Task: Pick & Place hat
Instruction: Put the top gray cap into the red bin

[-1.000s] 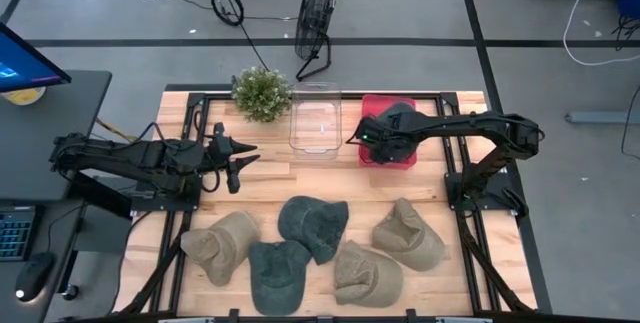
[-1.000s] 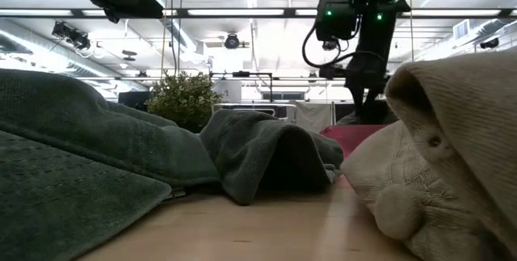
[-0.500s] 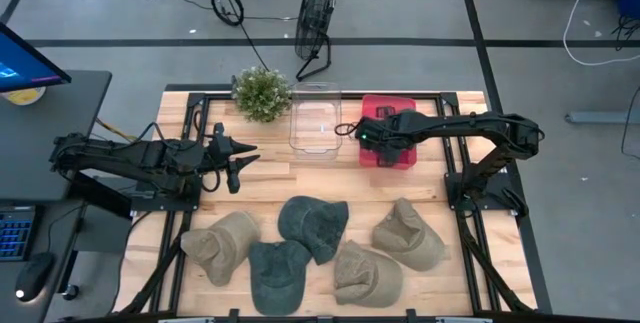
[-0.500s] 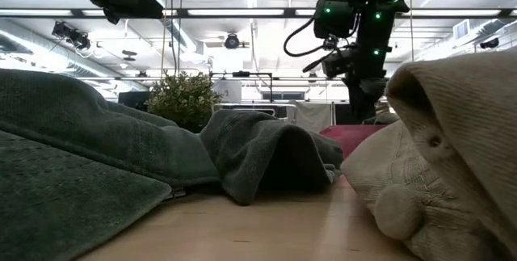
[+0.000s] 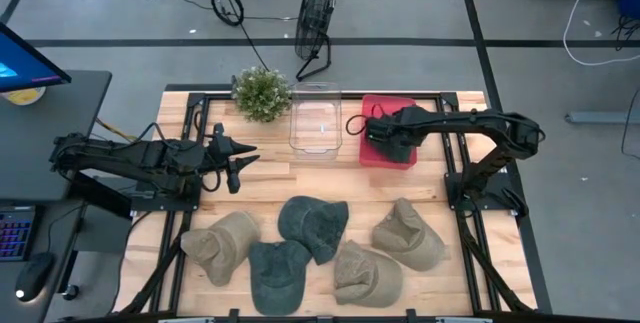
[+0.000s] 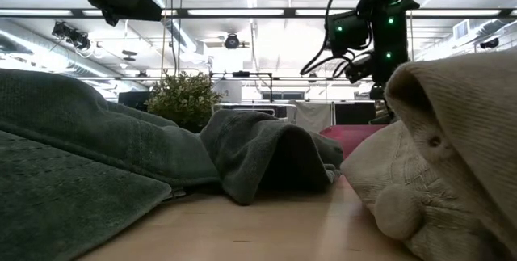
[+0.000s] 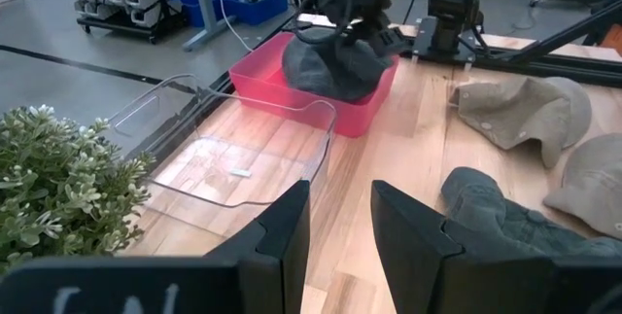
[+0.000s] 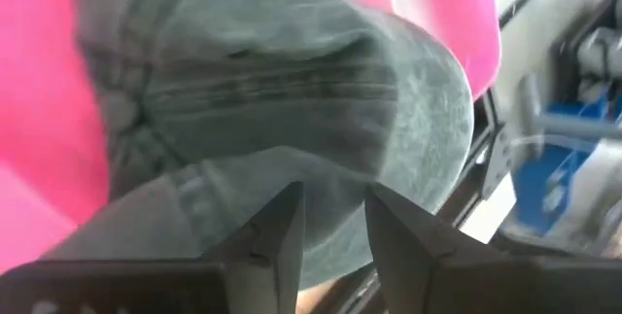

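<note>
A dark grey hat lies crown-up in the pink bin at the table's far right. My right gripper hangs just above it, fingers open and pointing down, holding nothing. The right wrist view looks down on the hat past the open fingers. My left gripper waits open above the table's left side. Several more hats lie on the near half: tan ones and dark ones.
A clear plastic container stands left of the pink bin, and a potted plant sits at the far edge beside it. Bare wood lies between the bins and the row of hats. A fan stands on the floor beyond the table.
My right gripper has shifted toward the table's right edge, turning a little. The dark grey hat has stayed in the bin. The left arm has kept still.
</note>
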`<state>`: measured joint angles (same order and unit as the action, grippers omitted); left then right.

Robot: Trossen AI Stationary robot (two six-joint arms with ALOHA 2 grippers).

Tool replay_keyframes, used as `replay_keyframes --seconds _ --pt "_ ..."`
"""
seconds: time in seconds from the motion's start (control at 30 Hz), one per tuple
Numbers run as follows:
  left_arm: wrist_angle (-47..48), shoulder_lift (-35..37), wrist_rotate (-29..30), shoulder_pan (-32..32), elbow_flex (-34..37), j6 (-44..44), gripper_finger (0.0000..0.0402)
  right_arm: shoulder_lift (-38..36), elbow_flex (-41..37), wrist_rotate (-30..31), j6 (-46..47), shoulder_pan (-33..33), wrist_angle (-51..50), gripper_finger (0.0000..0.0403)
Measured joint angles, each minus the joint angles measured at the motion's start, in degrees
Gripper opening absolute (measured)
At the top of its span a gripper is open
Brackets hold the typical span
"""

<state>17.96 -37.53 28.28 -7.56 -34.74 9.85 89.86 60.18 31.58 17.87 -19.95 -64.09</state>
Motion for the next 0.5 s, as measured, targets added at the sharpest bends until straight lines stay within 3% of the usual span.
replay_keyframes --seconds 0.27,0.5 --pt "-0.02 -0.01 -0.01 0.01 0.00 0.04 0.0117 0.00 0.04 -1.13 8.53 -6.00 2.40 0.0114" --pt "-0.02 0.00 -0.01 -0.01 0.00 0.00 0.0117 0.00 0.04 -4.13 4.31 -8.81 6.85 0.0114"
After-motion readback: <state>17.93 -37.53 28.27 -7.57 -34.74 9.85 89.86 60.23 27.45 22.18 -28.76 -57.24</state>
